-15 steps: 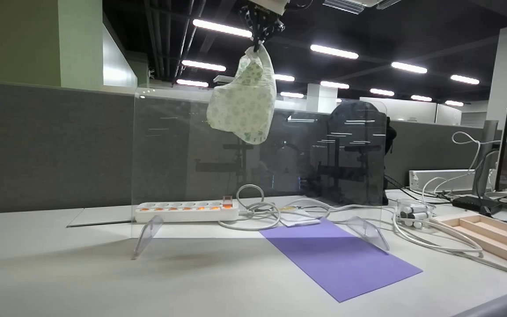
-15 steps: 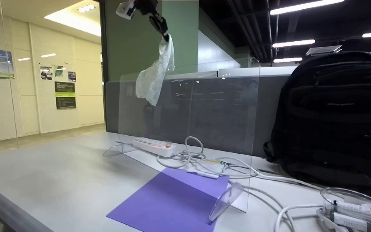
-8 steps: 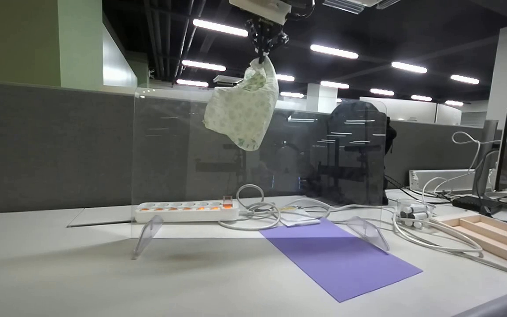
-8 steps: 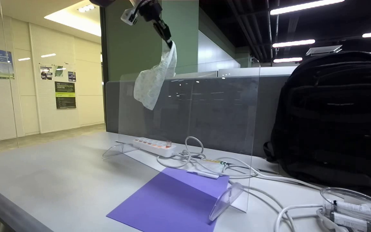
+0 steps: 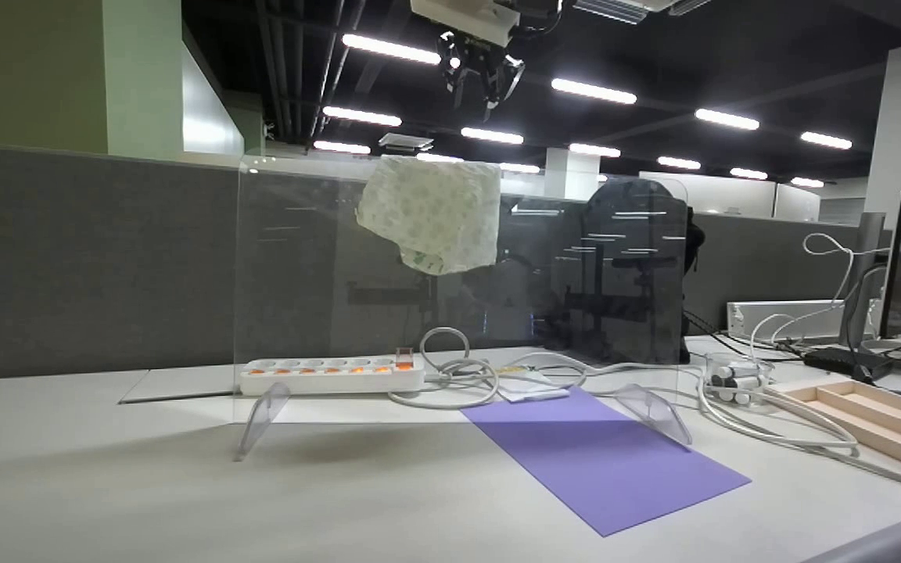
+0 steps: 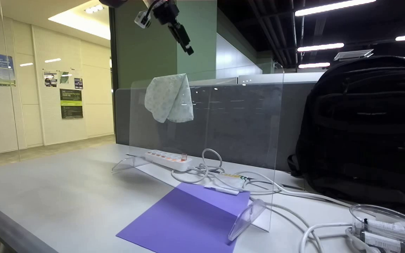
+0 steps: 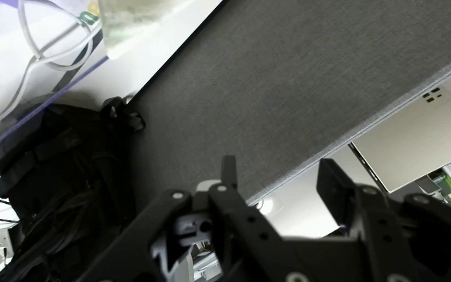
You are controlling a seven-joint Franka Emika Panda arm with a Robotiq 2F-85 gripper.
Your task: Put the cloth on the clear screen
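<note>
A pale cloth with a faint green print hangs folded over the top edge of the clear screen, which stands upright on its feet. In an exterior view the cloth shows one part on the near side and another seen through the screen. My gripper is above the cloth, apart from it, its fingers spread with nothing between them. From the wrist, the gripper shows a wide gap, and a corner of the cloth appears at the top left.
A purple sheet lies partly under the screen's foot. Behind the screen are a white power strip and looping cables. A black backpack stands by the grey partition. A clear cup holds small bottles.
My gripper has come down slightly and opened, letting go of the cloth. The cloth's upper end has dropped over the screen's top edge to the far side.
</note>
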